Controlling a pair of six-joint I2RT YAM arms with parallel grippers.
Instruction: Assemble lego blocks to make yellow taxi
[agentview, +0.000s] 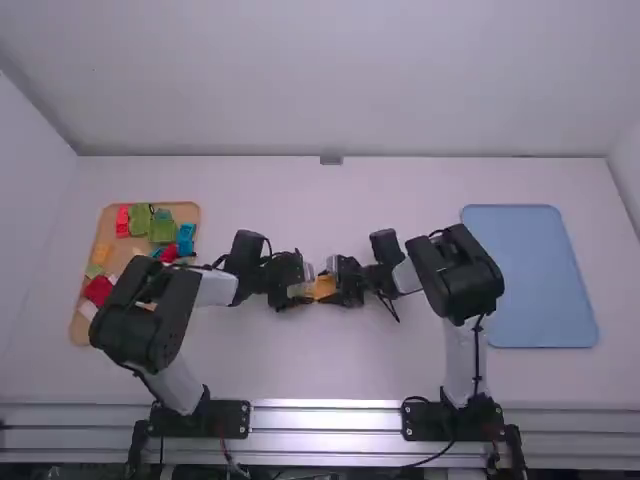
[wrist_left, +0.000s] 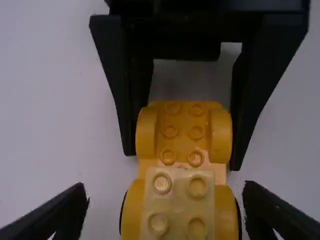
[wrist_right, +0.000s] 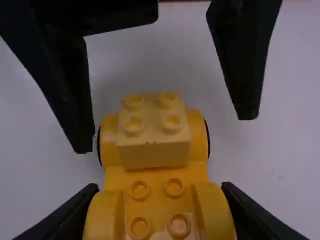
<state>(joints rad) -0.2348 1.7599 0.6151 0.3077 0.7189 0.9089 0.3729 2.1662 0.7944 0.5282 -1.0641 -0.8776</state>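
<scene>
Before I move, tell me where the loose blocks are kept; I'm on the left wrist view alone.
Observer: They're in a tan tray at the left end of the table. I can make out a red block, a green block and a blue block near its far edge.
Operator: Check whether anything is in the way above that tray.
Observer: Yes, the left arm crosses over it and covers part of its near side from the high camera.
Operator: Give me the other end of the table too.
Observer: A flat light-blue tray lies there, to the right of the right arm.
</scene>
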